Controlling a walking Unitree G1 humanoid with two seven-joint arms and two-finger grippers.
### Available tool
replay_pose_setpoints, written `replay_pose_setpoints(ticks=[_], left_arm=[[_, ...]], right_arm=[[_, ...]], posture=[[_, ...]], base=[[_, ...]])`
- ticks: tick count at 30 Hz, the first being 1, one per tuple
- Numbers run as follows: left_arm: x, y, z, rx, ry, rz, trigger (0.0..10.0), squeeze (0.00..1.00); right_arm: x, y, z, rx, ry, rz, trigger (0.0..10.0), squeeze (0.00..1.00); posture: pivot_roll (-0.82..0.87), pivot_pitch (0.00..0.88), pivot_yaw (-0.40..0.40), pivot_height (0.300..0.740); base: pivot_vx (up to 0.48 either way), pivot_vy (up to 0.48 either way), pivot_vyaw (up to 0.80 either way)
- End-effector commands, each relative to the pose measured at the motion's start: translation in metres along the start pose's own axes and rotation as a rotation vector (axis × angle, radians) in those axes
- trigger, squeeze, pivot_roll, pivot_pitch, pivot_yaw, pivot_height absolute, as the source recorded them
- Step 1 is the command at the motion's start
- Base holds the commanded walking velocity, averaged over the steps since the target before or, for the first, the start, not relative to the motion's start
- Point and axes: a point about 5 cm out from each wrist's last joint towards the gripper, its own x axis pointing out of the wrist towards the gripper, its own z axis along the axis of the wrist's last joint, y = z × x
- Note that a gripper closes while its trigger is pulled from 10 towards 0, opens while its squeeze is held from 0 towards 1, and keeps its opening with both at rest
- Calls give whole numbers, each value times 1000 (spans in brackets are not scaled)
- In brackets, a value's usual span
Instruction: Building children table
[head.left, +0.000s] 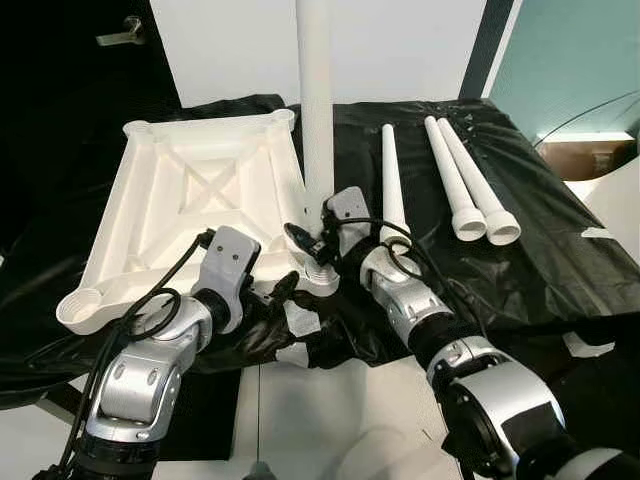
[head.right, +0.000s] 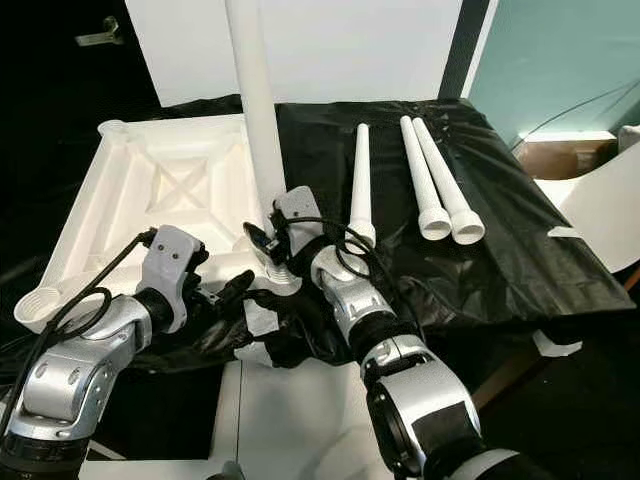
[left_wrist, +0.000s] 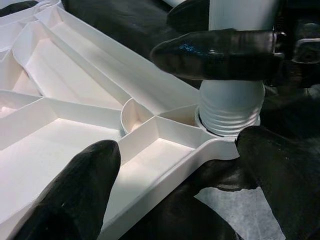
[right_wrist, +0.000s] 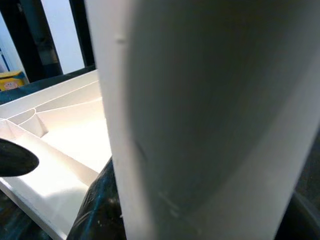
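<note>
White plastic tabletop (head.left: 190, 200) lies upside down on the black-draped desk (head.left: 520, 250). The right gripper (head.left: 322, 243) has its jaws clamped on the upright leg (head.left: 316, 100), threads seated in the near corner socket; the left gripper (head.left: 283, 286) gapes beside that corner.

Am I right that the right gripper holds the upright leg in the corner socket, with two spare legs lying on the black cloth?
Not quite: three spare legs lie on the black cloth, as the left eye view shows. The right gripper does hold the upright leg in the tabletop's corner socket.
</note>
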Motion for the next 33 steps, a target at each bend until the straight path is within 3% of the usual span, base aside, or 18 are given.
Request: replay_pose_setpoints(ticks=[1,10,16,25,28,29,33], left_arm=[[-4,2,-2,-4,10,50,10000,0],[-5,5,-2,-7,14,61,10000,0],[-6,7,-2,-6,17,68,10000,0],[-9,9,-1,-2,22,74,10000,0],[-9,9,0,-2,21,72,10000,0],[-9,9,0,0,22,72,10000,0],[-10,9,0,1,22,72,10000,0]], right_arm=[[-19,0,-41,46,163,-31,10000,0],[-24,-1,-42,-29,129,-25,10000,0],[-30,7,-47,-46,107,46,10000,0],[-37,16,-52,31,50,84,10000,0],[-37,16,-55,64,67,85,10000,0],[-36,14,-57,118,95,74,10000,0],[-36,12,-58,131,111,62,10000,0]], posture=[[164,29,-33,740],[166,32,-30,740],[166,31,-26,740],[167,38,-18,740],[167,39,-16,740],[167,39,-14,740],[166,39,-13,740]], base=[[0,0,0],[0,0,0],[0,0,0],[0,0,0],[0,0,0],[0,0,0],[0,0,0]])
